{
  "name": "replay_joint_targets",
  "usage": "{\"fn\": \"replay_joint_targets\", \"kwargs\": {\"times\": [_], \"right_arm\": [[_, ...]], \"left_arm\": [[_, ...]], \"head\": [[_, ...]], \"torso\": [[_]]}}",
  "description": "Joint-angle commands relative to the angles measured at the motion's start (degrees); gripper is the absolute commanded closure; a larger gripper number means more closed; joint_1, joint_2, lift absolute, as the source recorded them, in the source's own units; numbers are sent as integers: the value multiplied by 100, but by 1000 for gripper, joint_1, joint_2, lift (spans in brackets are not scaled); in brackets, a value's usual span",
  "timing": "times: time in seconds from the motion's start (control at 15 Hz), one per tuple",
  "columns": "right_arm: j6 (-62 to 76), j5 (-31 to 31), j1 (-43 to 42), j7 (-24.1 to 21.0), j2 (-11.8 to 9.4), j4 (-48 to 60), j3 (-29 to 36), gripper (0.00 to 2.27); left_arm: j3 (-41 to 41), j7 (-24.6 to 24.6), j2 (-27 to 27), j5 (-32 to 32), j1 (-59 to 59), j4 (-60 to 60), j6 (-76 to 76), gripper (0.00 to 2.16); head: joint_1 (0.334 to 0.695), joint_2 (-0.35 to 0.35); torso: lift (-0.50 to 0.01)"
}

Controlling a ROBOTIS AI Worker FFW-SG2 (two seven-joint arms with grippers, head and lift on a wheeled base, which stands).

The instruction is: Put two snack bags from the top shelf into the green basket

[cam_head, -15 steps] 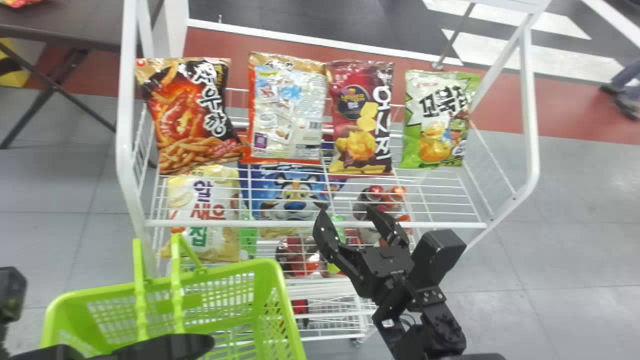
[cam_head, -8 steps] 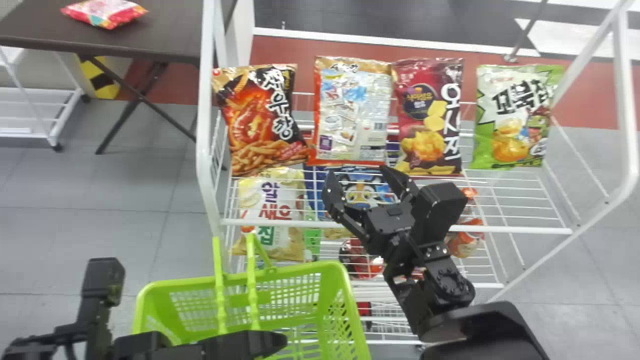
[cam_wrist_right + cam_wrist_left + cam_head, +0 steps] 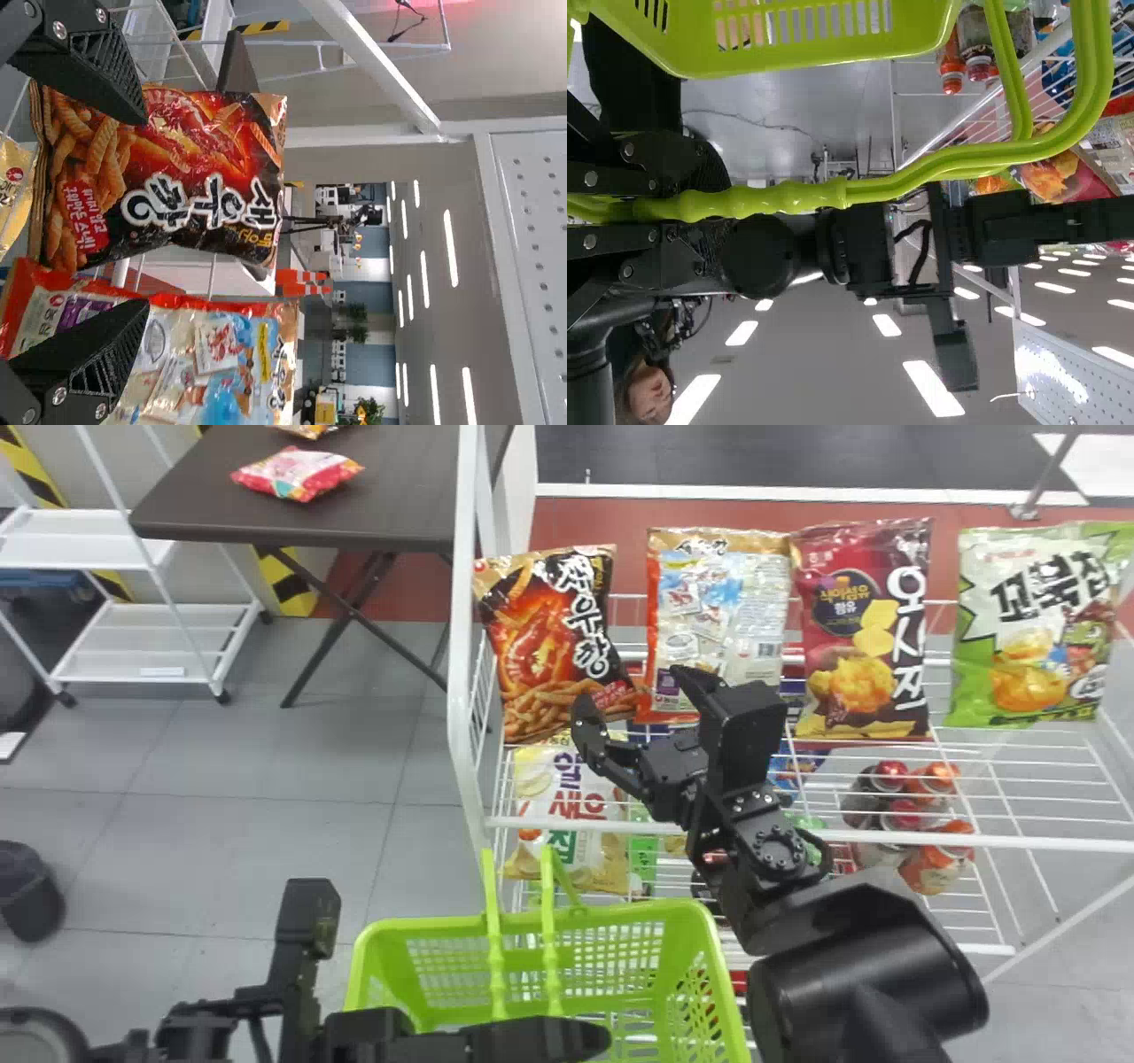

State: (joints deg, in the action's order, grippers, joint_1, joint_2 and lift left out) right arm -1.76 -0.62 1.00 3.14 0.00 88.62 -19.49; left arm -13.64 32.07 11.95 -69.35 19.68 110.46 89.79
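In the head view my right gripper (image 3: 640,695) is open before the black-and-orange snack bag (image 3: 554,642) and the turned-round silver snack bag (image 3: 716,615). The right wrist view has the right gripper (image 3: 146,211) with its fingers apart, the black-and-orange bag (image 3: 186,168) between and beyond them; the silver bag (image 3: 213,354) lies behind one finger. Both bags lean on the white top shelf (image 3: 992,838). The green basket (image 3: 709,948) is at the shelf's front left. My left gripper (image 3: 540,1036) is over it, and in the left wrist view the left gripper (image 3: 633,209) is shut on its handles.
Farther right on the top shelf are a maroon bag (image 3: 864,633) and a green-and-white bag (image 3: 1036,624). A pale snack bag (image 3: 567,815) and bottles (image 3: 935,868) are lower down. The rack's white left post (image 3: 462,629) rises close beside the black-and-orange bag.
The head view has swung left, so the rack and basket appear farther right. The right gripper has moved left and forward along the shelf, from in front of its edge to the two leftmost bags, staying open.
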Motion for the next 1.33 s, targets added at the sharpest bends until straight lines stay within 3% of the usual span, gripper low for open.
{"fn": "replay_joint_targets", "kwargs": {"times": [0.0,0.27,0.47,0.53,0.73,0.87,1.27], "right_arm": [[74,-52,-470,2,5,-583,-161,80],[74,-157,-1085,11,5,-1330,-205,76],[56,-192,-1515,266,5,-1901,-266,90],[56,-192,-1665,354,5,-2086,-301,286],[21,-228,-1744,521,5,-2218,-310,1531],[127,-201,-1709,653,5,-2227,-284,2172],[865,-465,-1208,538,5,-1726,-196,2243]], "left_arm": [[28,1,0,27,-26,-33,24,2142],[326,10,105,44,-351,-314,24,2142],[493,18,158,44,-527,-481,24,2142],[493,18,158,44,-527,-490,24,2142],[493,45,158,44,-527,-534,24,2142],[502,45,158,53,-553,-560,24,2142],[537,53,202,53,-597,-648,24,2142]], "head": [[695,65],[695,76],[695,65],[695,63],[695,68],[695,71],[695,73]], "torso": [[0],[0],[0],[0],[0],[0],[0]]}}
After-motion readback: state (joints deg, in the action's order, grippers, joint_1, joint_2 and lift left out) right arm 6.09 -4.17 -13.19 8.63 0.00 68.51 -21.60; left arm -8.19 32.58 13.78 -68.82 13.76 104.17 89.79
